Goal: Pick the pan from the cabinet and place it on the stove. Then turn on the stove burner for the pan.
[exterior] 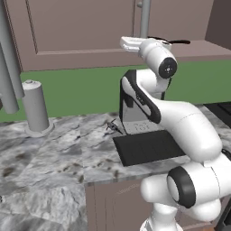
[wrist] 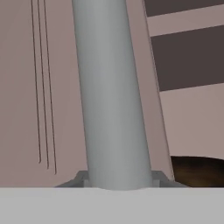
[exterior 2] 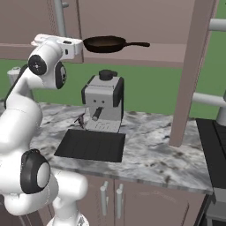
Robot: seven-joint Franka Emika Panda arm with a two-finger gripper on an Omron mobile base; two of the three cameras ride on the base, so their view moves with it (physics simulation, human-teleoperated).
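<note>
The dark pan [exterior 2: 104, 44] lies on the bottom shelf of the wall cabinet [exterior 2: 132, 17], its thin handle [exterior 2: 136, 44] pointing right; its rim [wrist: 197, 170] shows low in the hand view. The cabinet's right door [exterior 2: 194, 66] stands open and the left door [exterior: 81, 27] is closed. My gripper [exterior 2: 66, 44] is raised to shelf height, just left of the pan, right up against the left door's grey bar handle [wrist: 113, 96]. Its fingers are hidden, so I cannot tell their state. A strip of the black stove [exterior 2: 212, 145] is at the right edge.
A grey-and-black coffee machine [exterior 2: 103, 103] stands on the marble counter [exterior 2: 150, 145] below the pan, with a black mat [exterior 2: 90, 145] in front. A grey paper towel roll [exterior: 35, 106] stands on the left. The open door's bar handles [exterior 2: 216, 24] jut out at right.
</note>
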